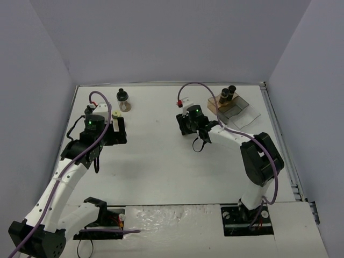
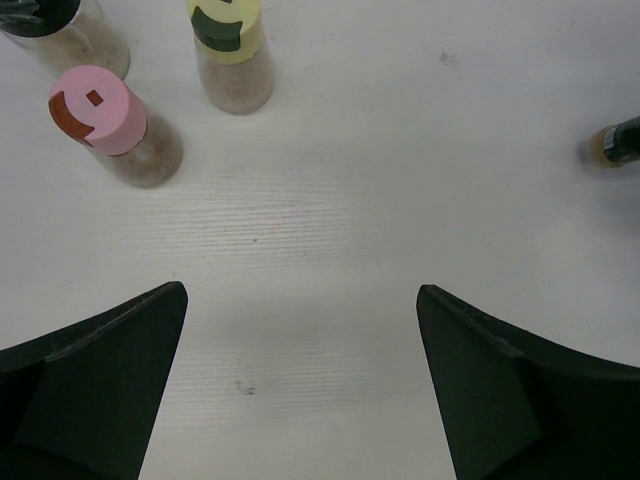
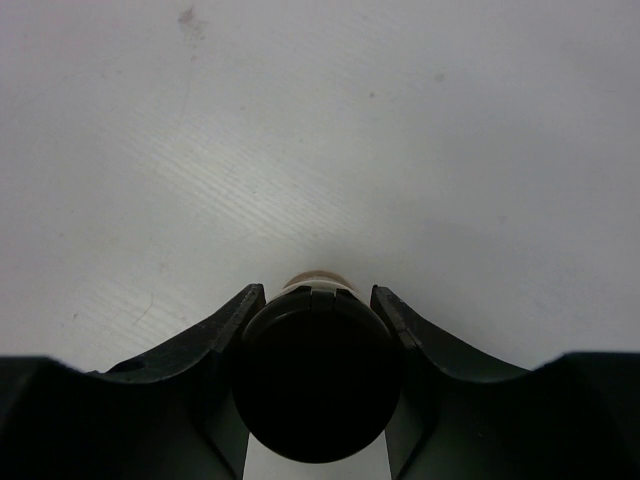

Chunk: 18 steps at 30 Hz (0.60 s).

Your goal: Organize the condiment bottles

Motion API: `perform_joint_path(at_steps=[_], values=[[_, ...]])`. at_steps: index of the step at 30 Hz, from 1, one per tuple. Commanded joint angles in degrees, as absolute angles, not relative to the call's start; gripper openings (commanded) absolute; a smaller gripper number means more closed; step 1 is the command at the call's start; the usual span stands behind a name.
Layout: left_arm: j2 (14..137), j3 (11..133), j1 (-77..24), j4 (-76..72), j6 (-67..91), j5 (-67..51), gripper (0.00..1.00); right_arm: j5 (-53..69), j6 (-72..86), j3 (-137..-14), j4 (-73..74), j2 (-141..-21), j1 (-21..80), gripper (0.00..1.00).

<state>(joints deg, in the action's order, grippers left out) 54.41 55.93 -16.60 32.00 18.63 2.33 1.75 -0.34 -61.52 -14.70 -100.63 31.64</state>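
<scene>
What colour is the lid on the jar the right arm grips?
Black; that jar and its lid show best in the right wrist view.

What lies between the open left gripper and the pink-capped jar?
Only bare table separates the left gripper from the pink-capped jar, per the left wrist view.

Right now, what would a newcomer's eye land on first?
The right fingers clamped on a black-capped jar, mid-table. Then the pink-capped jar and yellow-capped jar just ahead of the open left fingers, and two dark-capped jars on the rack, far right.
</scene>
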Motion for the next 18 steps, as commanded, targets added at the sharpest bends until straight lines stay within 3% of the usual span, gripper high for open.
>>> perform_joint_path(at_steps=[1,8,18], values=[[53.8,56.7,-15.7,28.9,18.7,1.7,0.97,-4.0,-0.1,-70.8,-15.4,-95.9,23.8,0.08],[54.2,56.5,-14.9,28.8,18.9,1.8,0.97,-10.1,7.3,-81.5,-14.2,-101.4,15.1,0.08],[54.8,56.4,-14.5,29.0,18.9,1.9,0.97,-18.2,12.3,-92.2,-13.5,-112.5,11.7,0.08]])
